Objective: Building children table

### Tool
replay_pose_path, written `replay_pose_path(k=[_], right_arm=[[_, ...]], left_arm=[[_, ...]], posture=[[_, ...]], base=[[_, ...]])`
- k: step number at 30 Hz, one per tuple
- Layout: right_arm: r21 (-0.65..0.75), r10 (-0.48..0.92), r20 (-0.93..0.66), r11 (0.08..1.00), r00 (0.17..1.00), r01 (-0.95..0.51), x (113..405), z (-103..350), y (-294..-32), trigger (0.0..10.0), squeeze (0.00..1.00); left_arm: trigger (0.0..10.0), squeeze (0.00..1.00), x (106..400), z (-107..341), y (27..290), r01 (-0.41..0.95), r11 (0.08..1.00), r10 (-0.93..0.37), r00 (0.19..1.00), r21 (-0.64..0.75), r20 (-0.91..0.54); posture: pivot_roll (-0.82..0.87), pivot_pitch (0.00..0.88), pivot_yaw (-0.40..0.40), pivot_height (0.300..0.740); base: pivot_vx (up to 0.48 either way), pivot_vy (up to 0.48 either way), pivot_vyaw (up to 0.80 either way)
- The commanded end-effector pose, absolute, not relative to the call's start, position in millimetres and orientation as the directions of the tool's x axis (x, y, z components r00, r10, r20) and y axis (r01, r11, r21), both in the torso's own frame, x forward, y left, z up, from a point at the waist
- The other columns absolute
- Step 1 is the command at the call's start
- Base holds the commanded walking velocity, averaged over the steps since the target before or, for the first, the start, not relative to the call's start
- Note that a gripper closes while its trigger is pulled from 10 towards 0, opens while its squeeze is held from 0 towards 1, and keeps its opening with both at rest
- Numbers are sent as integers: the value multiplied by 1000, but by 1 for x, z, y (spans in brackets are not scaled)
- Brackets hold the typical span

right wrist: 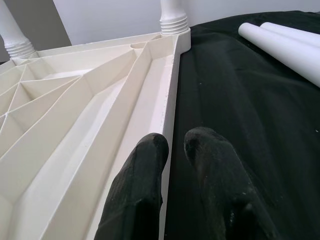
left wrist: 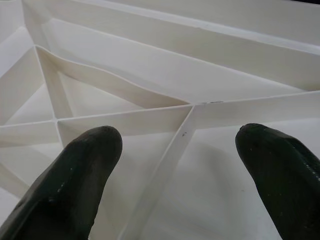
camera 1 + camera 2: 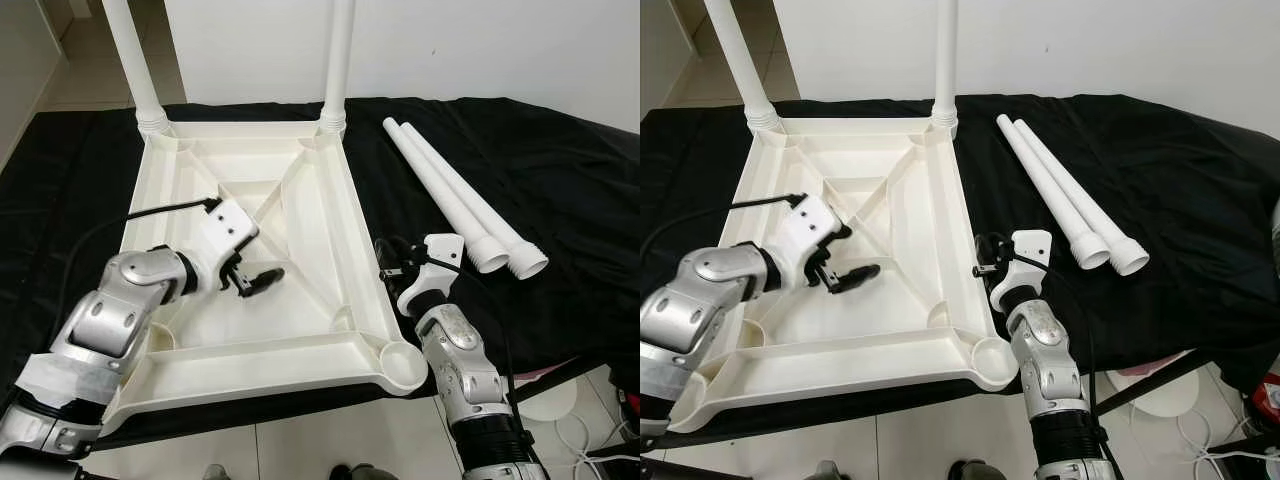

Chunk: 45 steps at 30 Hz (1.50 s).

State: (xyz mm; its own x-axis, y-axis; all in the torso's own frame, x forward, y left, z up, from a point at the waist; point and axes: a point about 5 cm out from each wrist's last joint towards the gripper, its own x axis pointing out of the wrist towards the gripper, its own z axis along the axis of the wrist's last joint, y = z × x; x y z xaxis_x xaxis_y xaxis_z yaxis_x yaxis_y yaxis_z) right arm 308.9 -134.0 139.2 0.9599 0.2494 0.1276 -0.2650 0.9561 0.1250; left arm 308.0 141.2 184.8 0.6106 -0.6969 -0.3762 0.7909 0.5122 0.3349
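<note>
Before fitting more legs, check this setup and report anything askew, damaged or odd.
Nothing looks damaged or askew. The upturned tabletop has two legs upright in its far corners; the near sockets are empty, and two loose legs lie side by side on the black cloth.

Setting appeared to be a plain indoor room, home or test space not distinguishable. Evidence: bare white wall (image 3: 480, 40) behind, pale tiled floor (image 3: 300, 445) below, worktop draped in a black cloth (image 3: 560, 180), and white cables (image 3: 585, 440) lying on the floor at the robot's right.
</note>
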Motion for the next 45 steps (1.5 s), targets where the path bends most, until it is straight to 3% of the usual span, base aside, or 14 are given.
replay_pose_path(k=[1,10,14,18,35,45], right_arm=[[113,257,120,956,959,-270,310,137,-134,10000,0],[107,262,123,955,957,-275,310,138,-134,10000,0],[110,261,127,955,957,-275,311,139,-133,10000,0],[112,261,129,955,957,-275,312,139,-132,10000,0],[141,266,138,948,954,-285,312,140,-121,10000,0],[154,249,139,951,958,-269,310,138,-121,10000,0]], left_arm=[[10000,0,306,176,139,808,488,-699,588,330,-407],[10000,0,311,161,129,810,459,-672,585,365,-454],[10000,0,336,150,134,730,507,-548,684,459,-482],[10000,0,346,151,137,693,530,-501,721,489,-478],[10000,0,396,187,152,434,684,-293,900,586,-324],[10000,0,404,200,155,341,746,-245,939,572,-240]], posture=[[47,49,-39,740],[46,42,-37,740],[42,40,-29,740],[42,41,-28,740],[38,72,-17,740],[34,90,0,740]], base=[[0,0,0],[0,0,0],[0,0,0],[0,0,0],[0,0,0],[0,0,0]])
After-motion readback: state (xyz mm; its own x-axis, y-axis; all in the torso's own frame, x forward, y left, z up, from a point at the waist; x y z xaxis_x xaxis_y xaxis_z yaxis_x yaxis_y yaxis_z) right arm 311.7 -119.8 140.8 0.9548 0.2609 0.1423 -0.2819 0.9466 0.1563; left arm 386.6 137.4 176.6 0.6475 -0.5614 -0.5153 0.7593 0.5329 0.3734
